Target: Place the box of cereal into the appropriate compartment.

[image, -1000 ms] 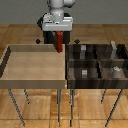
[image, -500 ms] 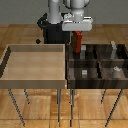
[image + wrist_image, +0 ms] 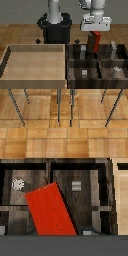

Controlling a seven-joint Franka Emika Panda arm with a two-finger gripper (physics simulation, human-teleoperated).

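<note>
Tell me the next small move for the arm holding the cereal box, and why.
Probably keep carrying the box of cereal sideways before lowering: the gripper holds it above the bin's rear cells, and the tall pale-grey block sits further toward the exterior view's right.

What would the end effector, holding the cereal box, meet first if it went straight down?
Probably the dark wood floor or a divider wall of the four-cell bin beneath the cereal box; depth leaves the exact cell unclear.

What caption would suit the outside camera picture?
Robot gripper holds a red cereal box above the dark four-cell bin, beside a light-wood tray.
</note>
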